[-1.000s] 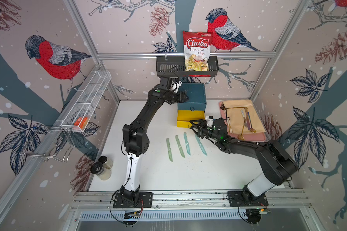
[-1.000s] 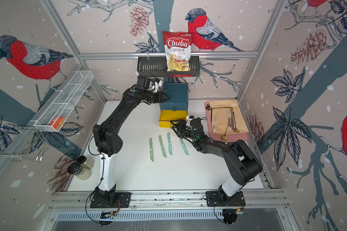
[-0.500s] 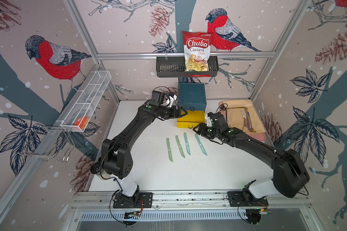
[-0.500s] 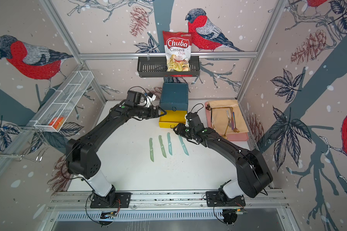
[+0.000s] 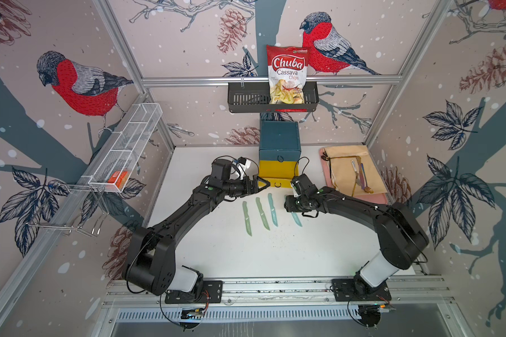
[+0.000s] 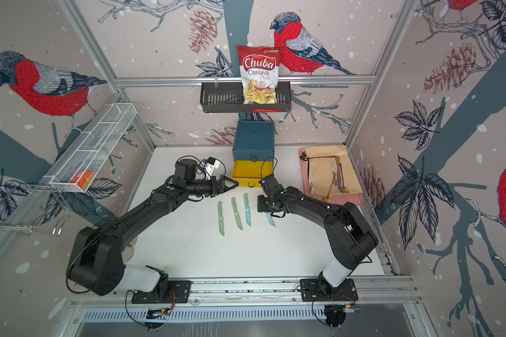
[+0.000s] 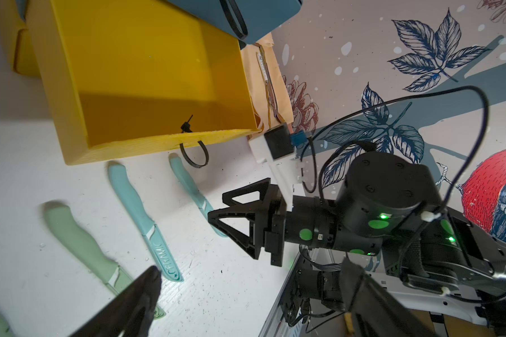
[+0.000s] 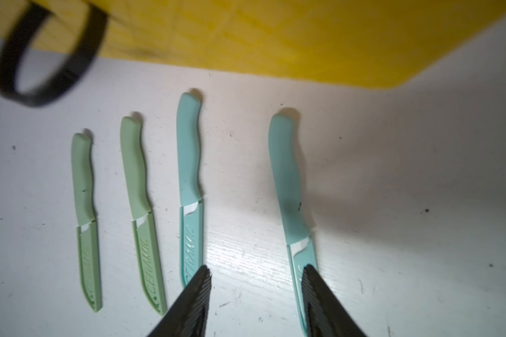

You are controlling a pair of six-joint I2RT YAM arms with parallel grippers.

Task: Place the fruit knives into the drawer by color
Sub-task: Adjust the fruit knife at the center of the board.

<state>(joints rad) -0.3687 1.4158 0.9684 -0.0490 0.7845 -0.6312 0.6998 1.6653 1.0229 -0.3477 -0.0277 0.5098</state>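
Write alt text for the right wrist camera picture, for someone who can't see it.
Four sheathed knives lie in a row on a white table, handles toward a yellow drawer with a black loop pull: two sage green knives, then two teal knives. The right gripper is open, its dark fingers covering both teal sheath tips.

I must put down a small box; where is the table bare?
Widest bare patch: between the knives and the front rail. Also bare: the back corner left of the drawer chest. Crowded: between the open yellow drawer and the knives, where the left gripper and right gripper are.
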